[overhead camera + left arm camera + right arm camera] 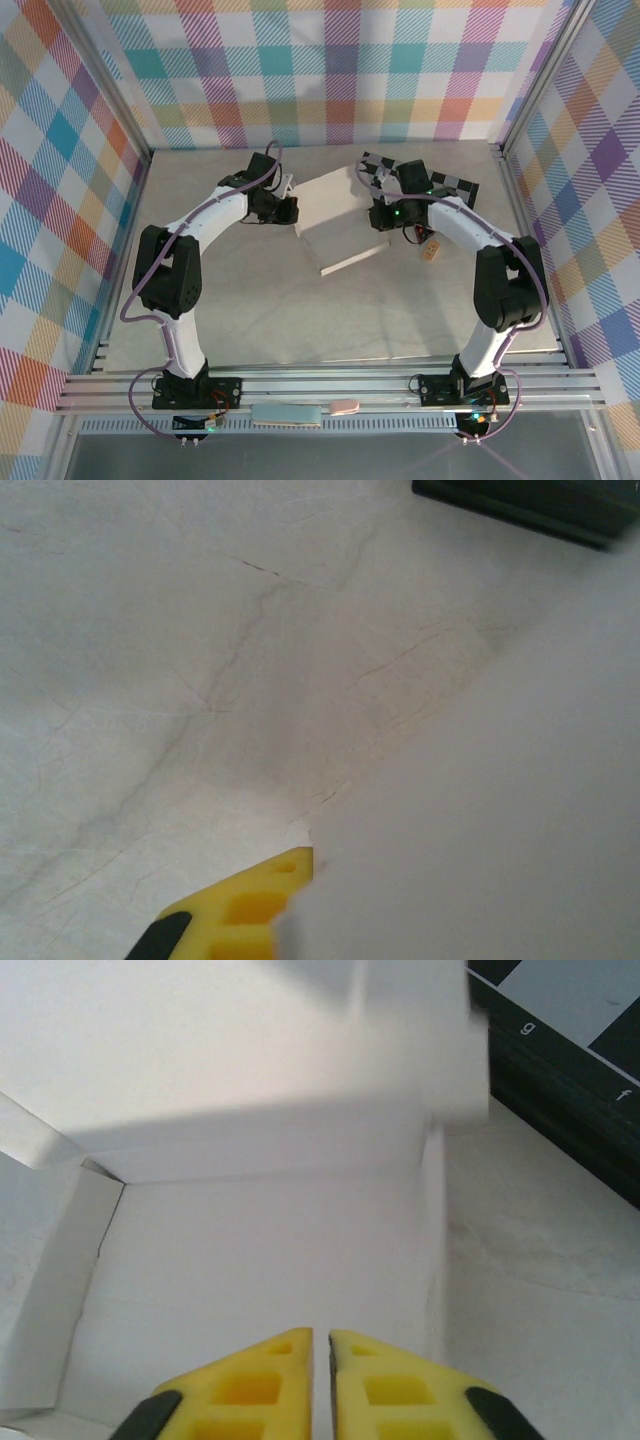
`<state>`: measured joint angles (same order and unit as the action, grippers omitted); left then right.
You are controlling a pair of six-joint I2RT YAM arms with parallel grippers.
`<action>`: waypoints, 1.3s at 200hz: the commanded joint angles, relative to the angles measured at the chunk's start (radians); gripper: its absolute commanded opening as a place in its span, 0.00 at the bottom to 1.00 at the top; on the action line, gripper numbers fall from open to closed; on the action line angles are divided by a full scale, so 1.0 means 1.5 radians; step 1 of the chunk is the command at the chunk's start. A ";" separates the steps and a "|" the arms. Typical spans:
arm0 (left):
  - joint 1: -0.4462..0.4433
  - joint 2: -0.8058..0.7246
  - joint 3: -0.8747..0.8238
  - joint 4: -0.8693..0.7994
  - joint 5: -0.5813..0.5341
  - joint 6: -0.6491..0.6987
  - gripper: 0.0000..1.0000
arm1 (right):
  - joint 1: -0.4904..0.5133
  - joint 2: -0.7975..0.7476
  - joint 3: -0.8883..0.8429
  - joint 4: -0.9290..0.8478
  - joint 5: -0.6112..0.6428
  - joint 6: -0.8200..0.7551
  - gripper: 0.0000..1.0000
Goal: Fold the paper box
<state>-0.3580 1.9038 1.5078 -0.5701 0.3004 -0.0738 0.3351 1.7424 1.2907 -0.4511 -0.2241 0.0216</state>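
i find the box point(335, 225) at the centre of the desk point(300, 320). left pincer point(288, 210) clamped on its left edge; right pincer point(321, 1345) closed to a slit above it, hold unconfirmed.

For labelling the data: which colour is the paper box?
Plain white; the paper box shows best in the right wrist view.

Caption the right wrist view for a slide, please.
Shut yellow-fingered right hand over white thin-cardboard paper box, black-and-grey chequered board beyond.
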 commanded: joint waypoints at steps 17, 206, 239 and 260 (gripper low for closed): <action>-0.015 -0.006 0.013 0.007 -0.038 -0.012 0.03 | 0.029 0.005 0.013 0.015 0.080 0.021 0.07; 0.037 -0.052 0.012 -0.190 0.023 0.396 0.00 | -0.055 -0.045 -0.093 0.149 -0.199 -0.233 0.49; 0.037 -0.040 0.026 -0.183 0.019 0.390 0.00 | -0.049 -0.014 -0.060 0.137 -0.211 -0.245 0.49; 0.037 -0.031 0.030 -0.178 0.017 0.382 0.00 | -0.041 -0.002 -0.046 0.137 -0.221 -0.243 0.48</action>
<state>-0.3031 1.8301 1.5406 -0.8524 0.3283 0.4938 0.2558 1.7107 1.1744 -0.2726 -0.4992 -0.3046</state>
